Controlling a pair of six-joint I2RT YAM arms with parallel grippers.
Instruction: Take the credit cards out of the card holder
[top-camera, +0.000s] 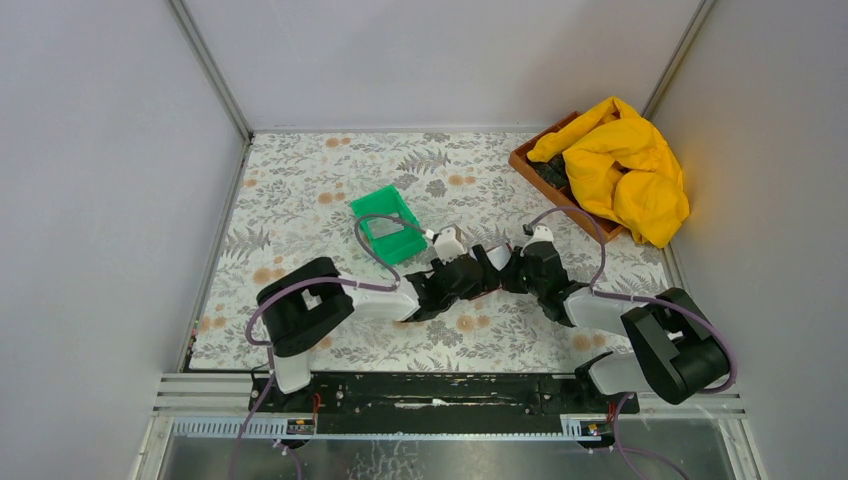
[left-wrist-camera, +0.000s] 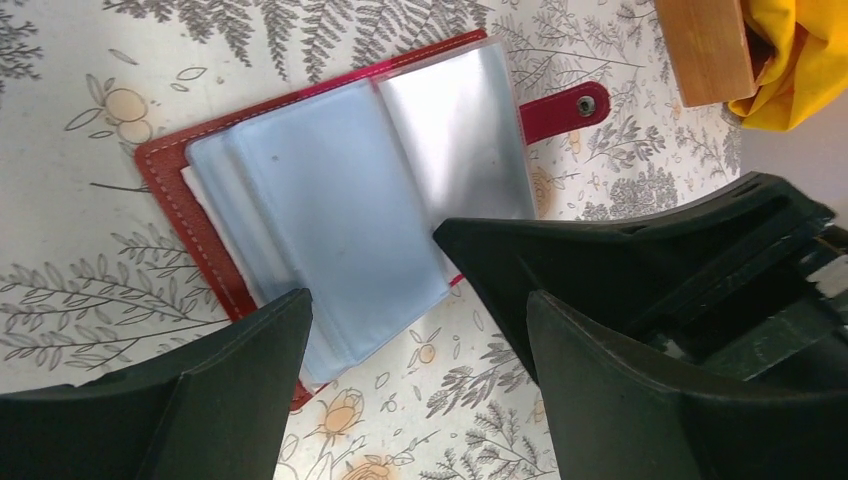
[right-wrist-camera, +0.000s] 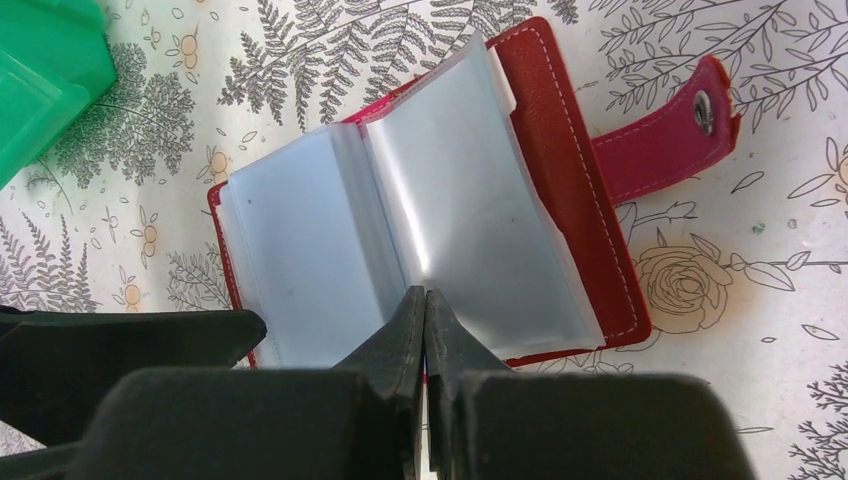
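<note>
The red card holder (right-wrist-camera: 570, 140) lies open on the flowered desk (right-wrist-camera: 760, 330), pale sleeves (right-wrist-camera: 460, 200) facing up. The right pincer (right-wrist-camera: 425, 300) is closed, its tips meeting at the near edge of the sleeves' fold. The left pincer (left-wrist-camera: 415, 310) stands wide open above the holder's near edge, gripping nothing.

The card holder (right-wrist-camera: 420, 220) lies open on the table (top-camera: 300, 200) between the arms (left gripper (left-wrist-camera: 370, 270) over its sleeves, right gripper (right-wrist-camera: 425, 297) at the fold). A bin (top-camera: 388, 222) sits behind-left, and a cloth (top-camera: 625, 165) lies in the tray (top-camera: 530, 160) at far right.
</note>
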